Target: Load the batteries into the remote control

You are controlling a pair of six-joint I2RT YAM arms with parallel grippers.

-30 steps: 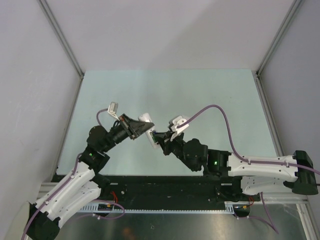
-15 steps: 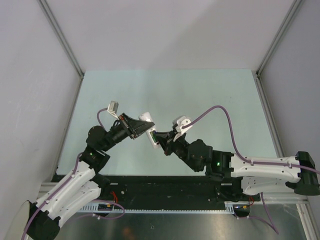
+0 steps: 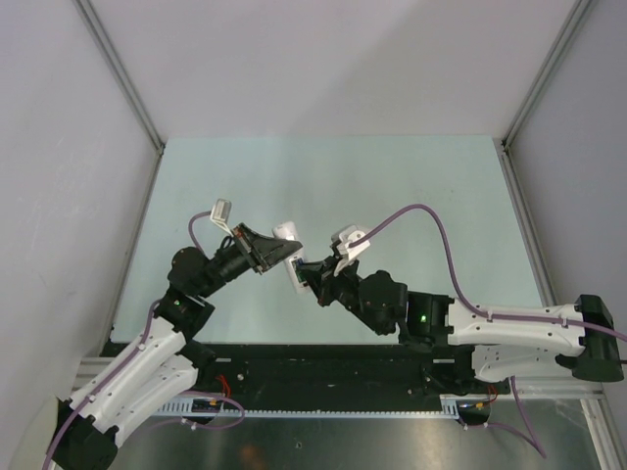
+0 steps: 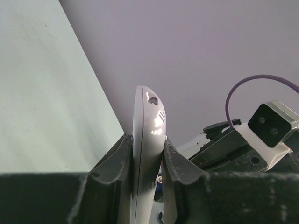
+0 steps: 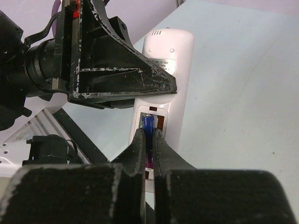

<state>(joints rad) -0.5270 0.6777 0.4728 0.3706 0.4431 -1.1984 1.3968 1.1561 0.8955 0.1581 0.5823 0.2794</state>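
While held over the near middle of the pale green desk (image 3: 392, 196), the white remote control (image 5: 168, 51) shows its open back
Left fingers (image 4: 117, 158) clamp it face to back, just beyond the compartment; right fingers (image 5: 139, 144) are closed on the blue battery (image 5: 148, 125), whose far end sits inside that recessed compartment

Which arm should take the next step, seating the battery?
Right. The right fingers pinch the blue battery at the open compartment of the remote; the left fingers are clamped on the remote, holding it.
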